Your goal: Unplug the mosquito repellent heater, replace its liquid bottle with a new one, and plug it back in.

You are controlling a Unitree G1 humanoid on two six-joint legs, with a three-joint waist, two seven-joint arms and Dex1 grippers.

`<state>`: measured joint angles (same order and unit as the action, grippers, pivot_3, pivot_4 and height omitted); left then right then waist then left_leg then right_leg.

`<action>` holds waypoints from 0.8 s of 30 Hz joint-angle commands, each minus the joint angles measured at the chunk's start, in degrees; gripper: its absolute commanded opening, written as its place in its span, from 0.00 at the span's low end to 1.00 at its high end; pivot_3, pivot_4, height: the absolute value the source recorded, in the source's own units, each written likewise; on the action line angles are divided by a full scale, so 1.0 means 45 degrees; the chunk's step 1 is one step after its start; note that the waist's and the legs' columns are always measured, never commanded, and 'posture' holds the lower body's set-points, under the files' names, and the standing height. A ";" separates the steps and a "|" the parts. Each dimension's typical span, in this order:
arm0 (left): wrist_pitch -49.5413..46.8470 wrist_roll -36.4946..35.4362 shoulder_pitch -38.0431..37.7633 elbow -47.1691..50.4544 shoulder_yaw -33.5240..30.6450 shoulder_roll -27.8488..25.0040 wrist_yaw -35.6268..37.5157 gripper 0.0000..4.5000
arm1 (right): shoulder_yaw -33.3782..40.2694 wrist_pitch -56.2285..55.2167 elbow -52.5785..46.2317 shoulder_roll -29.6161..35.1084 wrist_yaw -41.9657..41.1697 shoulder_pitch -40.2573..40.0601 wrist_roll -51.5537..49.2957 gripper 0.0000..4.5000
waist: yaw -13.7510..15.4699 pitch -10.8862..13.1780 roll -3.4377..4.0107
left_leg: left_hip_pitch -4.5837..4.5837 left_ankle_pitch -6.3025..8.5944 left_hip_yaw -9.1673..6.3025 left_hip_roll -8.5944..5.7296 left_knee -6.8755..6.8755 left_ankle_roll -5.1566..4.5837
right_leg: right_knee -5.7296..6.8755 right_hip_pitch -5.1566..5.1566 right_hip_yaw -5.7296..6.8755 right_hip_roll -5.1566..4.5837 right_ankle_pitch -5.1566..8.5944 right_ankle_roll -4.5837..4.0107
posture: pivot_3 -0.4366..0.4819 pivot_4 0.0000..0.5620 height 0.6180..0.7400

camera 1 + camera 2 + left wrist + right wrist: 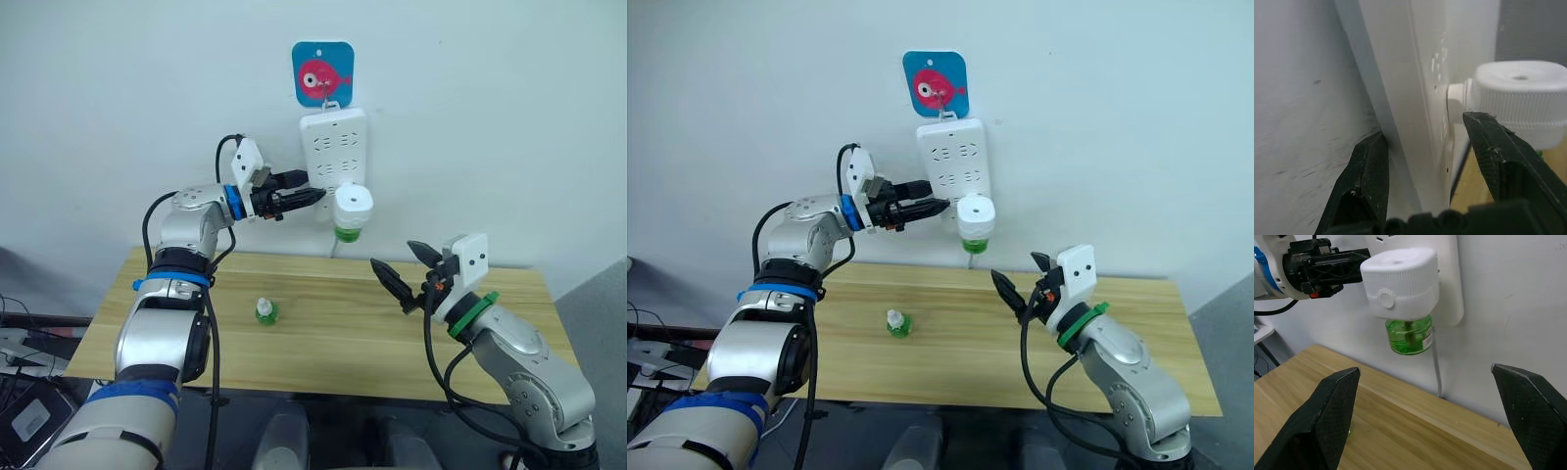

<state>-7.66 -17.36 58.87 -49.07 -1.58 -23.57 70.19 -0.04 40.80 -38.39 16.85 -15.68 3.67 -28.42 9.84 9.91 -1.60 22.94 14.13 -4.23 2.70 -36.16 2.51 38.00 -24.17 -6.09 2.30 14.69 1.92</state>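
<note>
The mosquito repellent heater, white with a round top, sits plugged into the lower right of the power strip on the wall. Its green liquid bottle hangs underneath. My left gripper is open at the strip's left edge, level with the heater. Its fingers straddle that edge, and one fingertip is close to the heater's neck. My right gripper is wide open above the table, below and to the right of the heater, holding nothing. A second green bottle with a white cap stands on the wooden table.
The strip hangs from a blue fish-picture hook. A thin cord runs from the strip down the wall behind the table. The table's far edge meets the wall just below the heater.
</note>
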 commanded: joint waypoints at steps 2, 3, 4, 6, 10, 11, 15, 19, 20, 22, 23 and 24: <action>0.0044 0.0072 0.0522 0.0006 0.0000 0.0123 0.0557 0.60 | 0.0341 0.0077 -0.0682 -0.0140 0.0263 0.0024 -0.0428 1.00 | -0.0081 0.0048 0.0002 | 0.0004 0.0000 -0.0033 0.0000 0.0000 0.0000 | 0.0002 0.0010 0.0036 0.0000 0.0008 -0.0015 | 0.79 0.34 1.00; 0.0112 0.0105 0.0490 -0.0059 -0.0003 0.0214 0.0546 0.60 | 0.0326 0.0102 -0.0691 -0.0174 0.0336 -0.0002 -0.0436 1.00 | -0.0101 0.0061 0.0003 | 0.0006 0.0000 -0.0048 0.0001 0.0002 0.0000 | 0.0005 0.0011 0.0053 -0.0001 0.0015 -0.0026 | 0.78 0.34 1.00; 0.0167 0.0115 0.0464 -0.0109 -0.0032 0.0322 0.0504 0.60 | 0.0306 0.0131 -0.0710 -0.0198 0.0396 -0.0014 -0.0451 1.00 | -0.0113 0.0064 0.0003 | 0.0009 0.0000 -0.0061 0.0001 0.0004 0.0000 | 0.0010 0.0011 0.0071 0.0000 0.0022 -0.0038 | 0.78 0.34 1.00; 0.0176 0.0086 0.0419 -0.0121 -0.0094 0.0532 0.0485 0.52 | 0.0289 0.0227 -0.0766 -0.0279 0.0526 0.0020 -0.0518 1.00 | -0.0115 0.0078 0.0004 | 0.0010 0.0000 -0.0080 0.0001 0.0006 0.0000 | 0.0021 0.0012 0.0093 -0.0001 0.0033 -0.0059 | 0.77 0.34 1.00; 0.0136 0.0078 0.0443 -0.0147 -0.0240 0.0677 0.0471 0.29 | 0.0372 0.0517 -0.0972 -0.0417 0.0835 0.0178 -0.0764 1.00 | -0.0138 0.0106 0.0011 | 0.0015 0.0000 -0.0098 0.0002 0.0010 0.0000 | 0.0026 0.0012 0.0113 -0.0001 0.0037 -0.0066 | 0.77 0.36 1.00; 0.0122 0.0072 0.0468 -0.0193 -0.0291 0.0678 0.0449 0.29 | 0.0375 0.0629 -0.1052 -0.0441 0.0927 0.0242 -0.0820 1.00 | -0.0144 0.0125 0.0016 | 0.0014 0.0000 -0.0098 0.0002 0.0010 0.0000 | 0.0026 0.0014 0.0113 -0.0001 0.0037 -0.0066 | 0.77 0.36 1.00; 0.0072 0.0041 0.0579 -0.0395 -0.0485 0.0678 0.0324 0.29 | 0.0197 0.1273 -0.1366 -0.0598 0.1456 0.0699 -0.0904 1.00 | -0.0199 0.0166 0.0034 | 0.0010 -0.0001 -0.0101 0.0002 0.0003 0.0000 | 0.0036 0.0016 0.0115 -0.0001 0.0038 -0.0065 | 0.77 0.37 1.00; 0.0057 0.0127 0.0682 -0.0507 -0.0493 0.0719 0.0280 0.29 | -0.0298 0.2127 -0.1285 -0.0817 0.2669 0.1959 -0.0010 1.00 | -0.0279 0.0200 0.0058 | 0.0009 -0.0004 -0.0106 0.0001 -0.0002 0.0000 | 0.0046 0.0017 0.0117 -0.0002 0.0040 -0.0063 | 0.77 0.37 1.00; 0.0072 0.0145 0.0700 -0.0533 -0.0489 0.0730 0.0282 0.29 | -0.0395 0.2325 -0.1188 -0.0923 0.2959 0.2328 0.0163 1.00 | -0.0283 0.0204 0.0060 | 0.0010 -0.0005 -0.0109 0.0001 -0.0003 0.0000 | 0.0047 0.0017 0.0120 -0.0002 0.0051 -0.0043 | 0.77 0.37 1.00; 0.0126 0.0181 0.0733 -0.0584 -0.0473 0.0739 0.0300 0.29 | -0.0551 0.2637 -0.0979 -0.1229 0.3375 0.3025 0.0371 1.00 | -0.0291 0.0212 0.0065 | 0.0009 -0.0006 -0.0115 0.0001 -0.0009 0.0000 | 0.0063 0.0016 0.0125 -0.0002 0.0068 -0.0014 | 0.76 0.38 1.00; 0.0159 0.0194 0.0746 -0.0605 -0.0468 0.0746 0.0302 0.29 | -0.0602 0.2770 -0.0820 -0.1424 0.3616 0.3387 0.0504 1.00 | -0.0293 0.0213 0.0066 | 0.0009 -0.0006 -0.0118 -0.0001 -0.0014 0.0001 | 0.0076 0.0015 0.0127 -0.0002 0.0070 -0.0016 | 0.76 0.38 1.00; 0.0196 0.0210 0.0754 -0.0624 -0.0463 0.0752 0.0303 0.29 | -0.0633 0.2849 -0.0693 -0.1565 0.3836 0.3650 0.0650 1.00 | -0.0305 0.0216 0.0064 | 0.0008 -0.0006 -0.0117 -0.0001 -0.0019 0.0001 | 0.0087 0.0014 0.0126 -0.0003 0.0072 -0.0018 | 0.76 0.38 1.00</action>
<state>-7.02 -16.53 60.41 -52.13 -3.38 -20.80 72.01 -2.60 53.28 -41.02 10.42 -0.14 18.64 -26.69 8.46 10.88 -1.31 22.97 14.10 -4.77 2.70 -36.29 2.52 38.52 -24.13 -5.53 2.28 15.04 1.80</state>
